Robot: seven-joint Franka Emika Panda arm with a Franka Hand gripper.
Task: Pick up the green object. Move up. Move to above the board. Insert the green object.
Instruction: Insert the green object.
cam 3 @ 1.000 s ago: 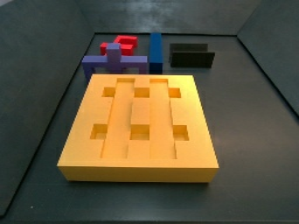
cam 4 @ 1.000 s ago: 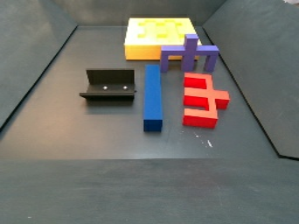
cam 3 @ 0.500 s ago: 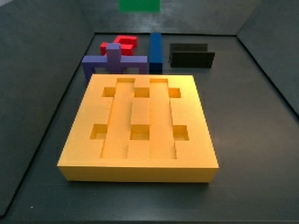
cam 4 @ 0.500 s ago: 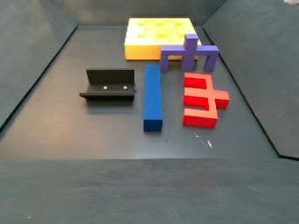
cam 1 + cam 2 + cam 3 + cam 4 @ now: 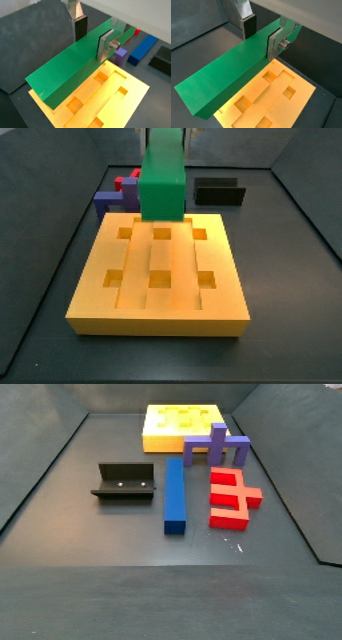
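My gripper (image 5: pixel 92 35) is shut on the green object (image 5: pixel 67 70), a long plain green bar, with one silver finger on each long side; both wrist views show this grip (image 5: pixel 262 34). The bar (image 5: pixel 228 75) hangs in the air above the orange-yellow board (image 5: pixel 137 95), which lies below it with its grooves and square holes (image 5: pixel 301 100). In a side view the bar (image 5: pixel 163 178) comes down from the top edge over the far end of the board (image 5: pixel 160 313); the gripper's fingertips show at the top edge of that frame. The bar and gripper are out of view where only the board's far part (image 5: pixel 160 429) shows.
Beyond the board lie a blue bar (image 5: pixel 175 494), a red block (image 5: pixel 231 496) and a purple cross-shaped block (image 5: pixel 217 446). The dark fixture (image 5: pixel 124 481) stands on the grey floor beside the blue bar. Dark walls enclose the floor.
The green bar has come down into a side view from the top edge and now hangs over the far end of the board. The other pieces have not moved.
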